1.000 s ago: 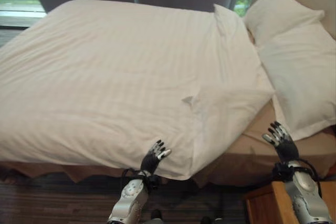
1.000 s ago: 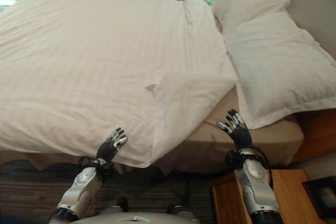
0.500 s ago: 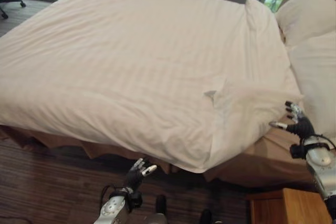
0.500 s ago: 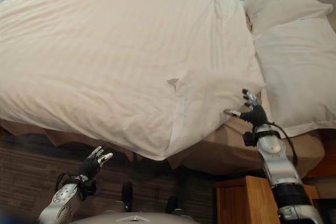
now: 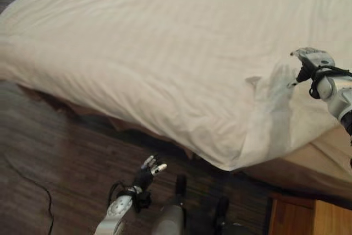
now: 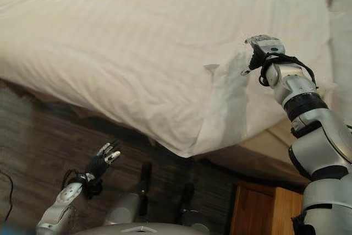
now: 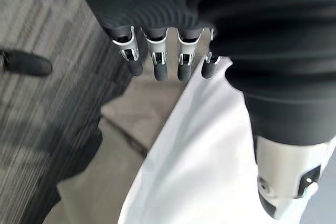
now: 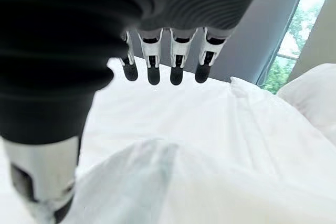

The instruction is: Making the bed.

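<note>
A white striped duvet (image 5: 165, 53) covers the bed, and its near corner (image 5: 269, 108) is folded back on itself at the right. My right hand (image 5: 309, 59) hovers just above that folded corner. Its fingers (image 8: 177, 59) are straight and its thumb stands apart, with the fold (image 8: 157, 182) lying below them, and it holds nothing. My left hand (image 5: 147, 171) hangs low over the floor in front of the bed, below the duvet's hanging edge. It is open and empty, its fingers (image 7: 160, 59) straight.
A tan sheet (image 5: 330, 158) shows on the mattress under the folded corner. A wooden nightstand (image 5: 300, 216) stands at the lower right. A white pillow (image 8: 315, 93) lies at the head of the bed. Dark wood floor (image 5: 55, 152) runs along the bed's near side.
The camera has tipped down and closer to the bed. My right hand has moved from beside the mattress to above the folded corner. My left hand has dropped from the duvet's edge towards the floor.
</note>
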